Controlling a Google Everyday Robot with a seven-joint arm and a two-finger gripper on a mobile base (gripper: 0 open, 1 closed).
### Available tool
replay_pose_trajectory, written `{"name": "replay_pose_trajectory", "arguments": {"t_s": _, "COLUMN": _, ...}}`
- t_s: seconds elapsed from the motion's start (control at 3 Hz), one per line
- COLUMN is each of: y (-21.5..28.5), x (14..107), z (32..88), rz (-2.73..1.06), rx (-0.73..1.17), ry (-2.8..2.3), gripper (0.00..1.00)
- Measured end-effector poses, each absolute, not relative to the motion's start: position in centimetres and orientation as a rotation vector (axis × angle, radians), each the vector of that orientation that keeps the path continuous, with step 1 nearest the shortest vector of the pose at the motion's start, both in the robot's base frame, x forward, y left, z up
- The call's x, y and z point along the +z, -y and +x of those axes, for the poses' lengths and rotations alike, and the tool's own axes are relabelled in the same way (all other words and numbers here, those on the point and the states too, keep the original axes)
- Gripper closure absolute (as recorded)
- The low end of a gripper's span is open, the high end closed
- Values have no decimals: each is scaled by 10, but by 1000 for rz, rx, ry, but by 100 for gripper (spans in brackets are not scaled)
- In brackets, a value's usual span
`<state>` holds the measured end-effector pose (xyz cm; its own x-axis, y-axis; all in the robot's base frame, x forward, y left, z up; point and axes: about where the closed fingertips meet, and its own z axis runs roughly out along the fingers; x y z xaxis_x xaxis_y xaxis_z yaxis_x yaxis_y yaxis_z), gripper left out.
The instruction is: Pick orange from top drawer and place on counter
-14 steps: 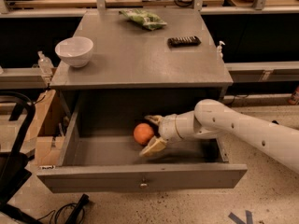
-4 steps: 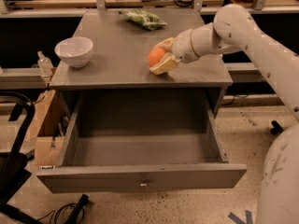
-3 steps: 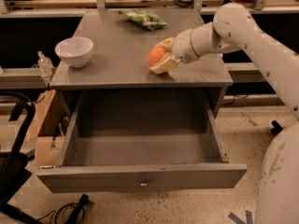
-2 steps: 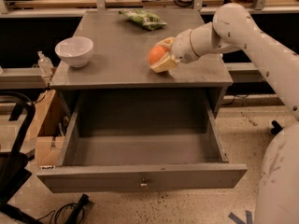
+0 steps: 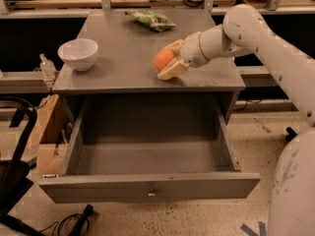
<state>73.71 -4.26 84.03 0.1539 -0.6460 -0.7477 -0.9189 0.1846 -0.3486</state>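
Has the orange [image 5: 162, 60] between the open fingers of the gripper [image 5: 169, 60], at four o'clock on the counter [image 5: 118, 53], above the open top drawer [image 5: 147, 191].

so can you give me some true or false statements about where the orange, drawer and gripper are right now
1. The top drawer is pulled open and nothing shows inside it. True.
2. The orange lies in the drawer. False: it sits between the fingers of the gripper, on the counter.
3. The white bowl stands on the counter near its left edge in the camera view. True.
4. The green bag lies inside the bowl. False: it lies on the counter near the far edge, apart from the bowl.
5. The gripper hangs over the open drawer. False: it is over the right part of the counter, open around the orange.
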Motion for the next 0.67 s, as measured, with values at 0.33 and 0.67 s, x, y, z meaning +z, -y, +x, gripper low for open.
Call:
{"name": "replay_pose_trajectory", "arguments": {"t_s": 0.33, "y": 41, "x": 839, "z": 737, "rz": -1540, "rx": 388, "ry": -1569, "gripper": 0}}
{"name": "replay_pose_trajectory", "arguments": {"t_s": 0.67, "y": 41, "x": 839, "z": 737, "rz": -1540, "rx": 389, "ry": -1569, "gripper": 0}}
